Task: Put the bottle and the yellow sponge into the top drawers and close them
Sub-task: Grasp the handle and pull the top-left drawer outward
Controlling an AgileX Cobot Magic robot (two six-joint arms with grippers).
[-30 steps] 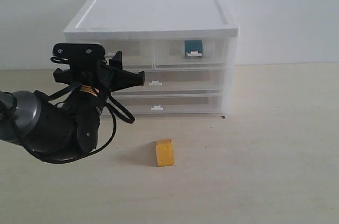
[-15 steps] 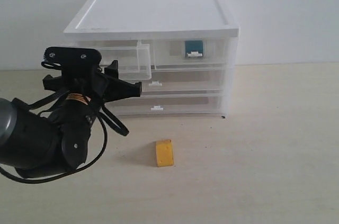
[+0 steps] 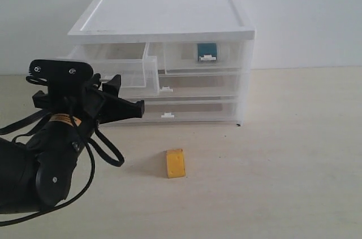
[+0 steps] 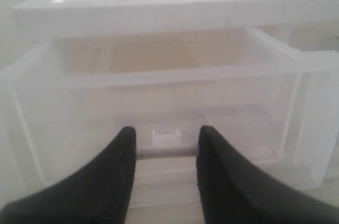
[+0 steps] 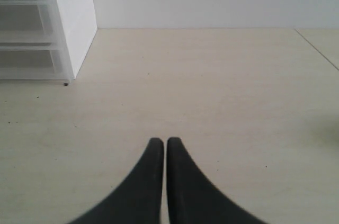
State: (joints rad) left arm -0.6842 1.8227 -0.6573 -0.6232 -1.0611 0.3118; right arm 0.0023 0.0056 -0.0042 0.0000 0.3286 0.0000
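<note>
L arm enters from the lower-left corner of the ext. view, bulky dark wrist well above the desk (image 3: pixel 294 165), cables looped round it. It's angled up toward the cabinet (image 3: pixel 164 16). L gripper (image 3: pixel 125 95) points straight at the front of the left top drawer (image 3: pixel 121 65). In the wrist view its black fingers (image 4: pixel 119 171) sit level, one each side of the small white tab handle (image 4: pixel 167 136). Jaws clenched on that handle, w/ the pale bar at its base meeting both fingers. This drawer stands part-way out of the cabinet, nothing visible inside.

Right top drawer (image 3: pixel 184 55) is fully in. The bottle (image 3: pixel 207 51) is inside it, teal label showing thru the clear front, just behind that drawer's tab.

Yellow sponge (image 3: pixel 175 163) lies on the desk in front of the cabinet, well apart from both drawers and clear of the L arm.

R gripper (image 5: pixel 160 140): well above bare desk, jaws pressed together w/ nothing btwn them, cabinet corner in view further off.
</note>
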